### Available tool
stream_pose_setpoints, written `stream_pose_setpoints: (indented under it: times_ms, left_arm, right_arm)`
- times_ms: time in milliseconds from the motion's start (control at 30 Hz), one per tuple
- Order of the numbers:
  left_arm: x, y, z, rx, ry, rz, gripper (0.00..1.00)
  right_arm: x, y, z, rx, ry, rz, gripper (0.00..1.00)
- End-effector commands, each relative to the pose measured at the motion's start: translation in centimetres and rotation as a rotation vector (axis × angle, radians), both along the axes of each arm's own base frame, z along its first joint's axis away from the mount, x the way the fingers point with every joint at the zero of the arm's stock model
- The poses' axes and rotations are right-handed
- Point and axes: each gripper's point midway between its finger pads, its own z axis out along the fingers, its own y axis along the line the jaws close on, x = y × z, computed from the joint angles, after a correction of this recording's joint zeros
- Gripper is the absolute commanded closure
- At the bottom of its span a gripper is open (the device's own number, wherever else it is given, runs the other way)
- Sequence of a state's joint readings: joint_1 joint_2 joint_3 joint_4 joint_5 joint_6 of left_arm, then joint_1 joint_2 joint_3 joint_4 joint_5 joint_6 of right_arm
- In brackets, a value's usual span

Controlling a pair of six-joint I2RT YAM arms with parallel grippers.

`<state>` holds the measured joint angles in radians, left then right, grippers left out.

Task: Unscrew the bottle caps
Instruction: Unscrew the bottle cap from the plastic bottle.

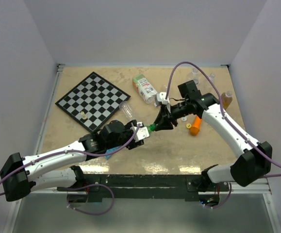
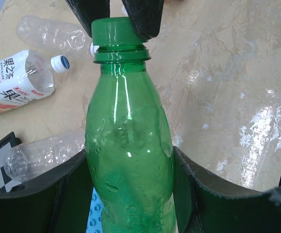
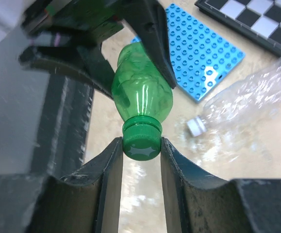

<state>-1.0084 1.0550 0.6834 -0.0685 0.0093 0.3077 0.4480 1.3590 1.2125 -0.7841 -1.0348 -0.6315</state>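
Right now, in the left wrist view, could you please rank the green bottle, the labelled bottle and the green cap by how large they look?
1. green bottle, largest, though nearest the camera.
2. labelled bottle, partly cut off by the frame edge.
3. green cap, clearly smallest.

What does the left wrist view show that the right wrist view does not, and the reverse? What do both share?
Only the left wrist view: a lying white-labelled plastic bottle with a white and blue screw cap. Only the right wrist view: the flat top face of the green plastic screw cap. Both: the green transparent plastic bottle held by the left tool, its cap pinched by the right tool.
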Motion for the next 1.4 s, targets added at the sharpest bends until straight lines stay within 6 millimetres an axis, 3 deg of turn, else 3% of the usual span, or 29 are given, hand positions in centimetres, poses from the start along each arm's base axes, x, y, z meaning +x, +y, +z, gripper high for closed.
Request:
stream_pose_setpoints:
  times_ms: [0, 167, 233, 567, 1100, 1367]
  left_arm:
    - [-0.8, -1.2, 2.1, -0.073, -0.014, -0.073, 0.92]
    - [-1.4, -1.5, 2.1, -0.080, -0.005, -0.110, 0.92]
    - [-1.5, -1.6, 2.1, -0.083, -0.001, -0.117, 0.92]
    - [-1.6, -1.8, 1.8, -0.074, 0.010, -0.126, 0.92]
    - [-1.7, -1.8, 1.7, -0.073, 0.017, -0.127, 0.92]
    - [-1.5, -1.7, 2.0, -0.078, 0.009, -0.115, 0.92]
  right_arm:
    - [-1.8, -1.8, 0.8, -0.023, -0.417, 0.312, 1.00]
    - [0.5, -3.4, 2.0, -0.094, -1.023, 0.436, 1.00]
    - [1.4, -3.6, 2.9, -0.109, -1.169, 0.426, 1.00]
    - [-1.2, -2.3, 3.9, 0.062, -1.048, 0.397, 0.99]
    - [-1.7, -3.5, 7.6, 0.117, -0.675, 0.072, 0.42]
    - [-1.7, -5.4, 8.5, 0.041, -0.621, -0.006, 0.32]
